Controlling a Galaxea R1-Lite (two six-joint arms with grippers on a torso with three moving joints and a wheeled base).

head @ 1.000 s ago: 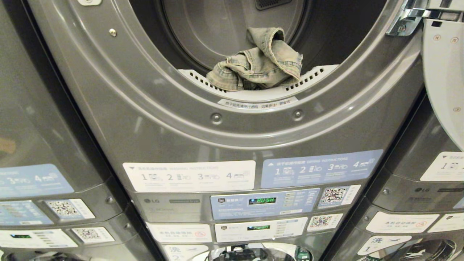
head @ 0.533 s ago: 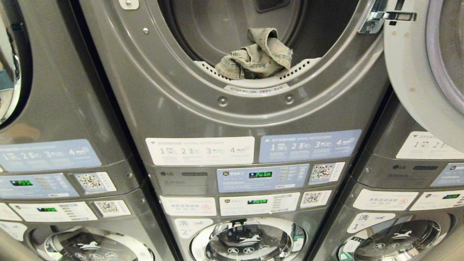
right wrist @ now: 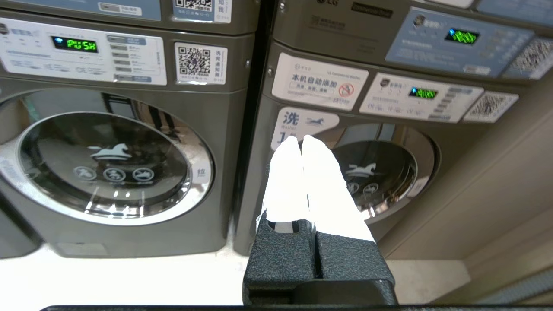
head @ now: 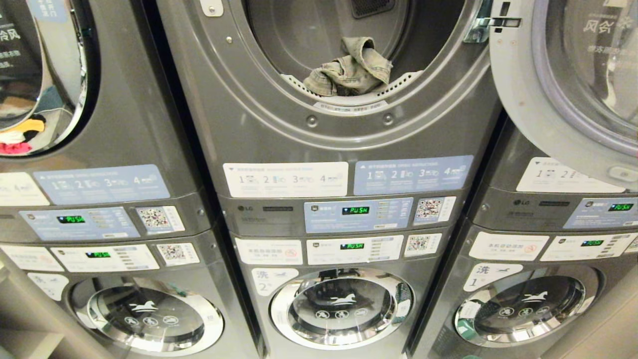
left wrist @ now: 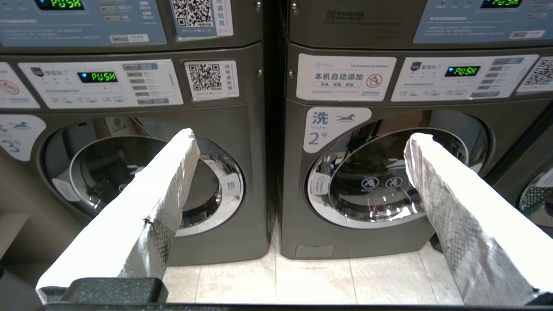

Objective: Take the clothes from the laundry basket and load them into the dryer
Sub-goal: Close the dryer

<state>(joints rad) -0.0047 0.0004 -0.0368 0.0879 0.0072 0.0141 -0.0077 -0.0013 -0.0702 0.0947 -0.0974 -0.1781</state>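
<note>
Clothes: one crumpled denim garment (head: 351, 70) sits at the front lip of the open dryer drum (head: 324, 30), top centre of the head view, bunched with no clear long axis, just inside the perforated white rim (head: 398, 86). Laundry basket not visible in any view, so the way to the next garment cannot be told. Left to right in the head view: left stack with closed dryer door (head: 45, 75) reflecting some coloured items, middle stack holding the garment over washer number two (head: 341, 306), then the swung-open dryer door (head: 563, 85) hinged on the right, overlapping the right stack. Neither arm shows in the head view. Left end effector (left wrist: 302, 147), seen from the left wrist, has its padded fingers (left wrist: 168, 181) spread wide and empty, angled down at the lower washers between the left and middle machines, low down, well below the dryer opening. Right end effector (right wrist: 301, 149) has its fingers pressed together with nothing between them, pointing at the seam between the middle and right lower washers. Both sit well apart from the machine fronts, bare tiled floor (left wrist: 302, 280) beneath. Judgement: garment is above and ahead of both, roughly central, neither arm clearly nearer. Open door crowds the right side of the drum mouth, so the left side looks the freer approach; one item loaded, more presumably left to fetch.
</note>
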